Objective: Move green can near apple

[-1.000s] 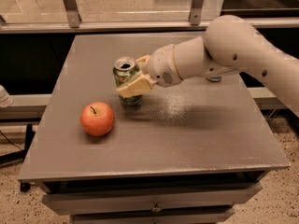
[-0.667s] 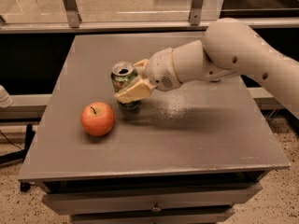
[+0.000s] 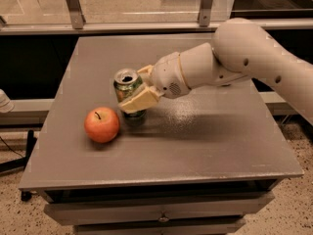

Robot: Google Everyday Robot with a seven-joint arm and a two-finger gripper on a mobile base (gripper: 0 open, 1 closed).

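While it is standing upright near the middle of the table, the green can (image 3: pixel 127 87) is showing a light green body with dark scribbly markings and a silver top with a dark, open mouth. Its lower part is sitting in shadow, so I cannot tell whether its base is touching the surface or hanging just above it. The gripper (image 3: pixel 133 88) is opening around the can from the right, with one tan finger (image 3: pixel 139 101) lying across the near side of the body and the other peeking out at the far side. Just left of the can and slightly nearer, close but apart, the apple (image 3: pixel 101 125) is resting on the table, red-orange, round, with a short dark stem. The white arm (image 3: pixel 234 53) is reaching in from the right edge. The grey table (image 3: pixel 205 141) is bearing both things, and a drawer front (image 3: pixel 161 214) is showing below its near edge.
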